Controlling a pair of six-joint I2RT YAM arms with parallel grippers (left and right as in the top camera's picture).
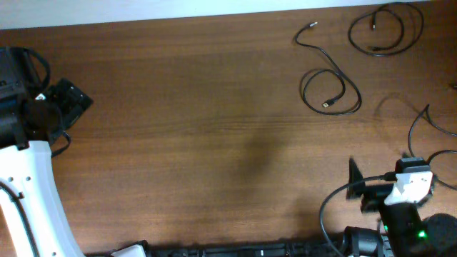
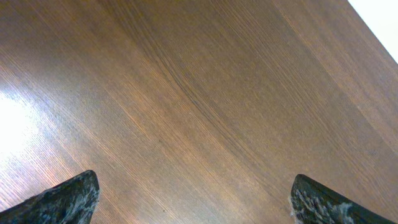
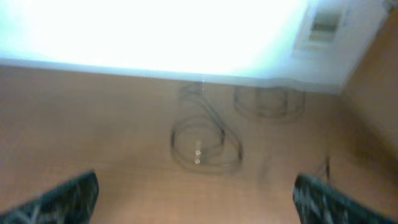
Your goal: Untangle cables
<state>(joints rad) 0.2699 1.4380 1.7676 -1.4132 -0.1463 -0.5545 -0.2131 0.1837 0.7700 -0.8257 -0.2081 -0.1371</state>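
Three thin black cables lie apart at the table's far right. One cable (image 1: 330, 91) forms a loop with a light plug inside it and a tail running up to a second plug. A second cable (image 1: 385, 30) is coiled at the back right corner. A third cable (image 1: 433, 123) runs off the right edge. The right wrist view, blurred, shows the looped cable (image 3: 205, 146) ahead and the coiled one (image 3: 268, 102) behind it. My right gripper (image 1: 364, 191) (image 3: 196, 186) is open and empty, well short of them. My left gripper (image 1: 71, 96) (image 2: 194, 186) is open and empty over bare wood at the far left.
The brown wooden table (image 1: 200, 128) ends at a white wall along the back (image 1: 214, 8). The left arm's white body (image 1: 36, 200) fills the front left corner. A black rail (image 1: 235, 251) runs along the front edge. Thick arm wiring curves by the right arm's base (image 1: 328, 207).
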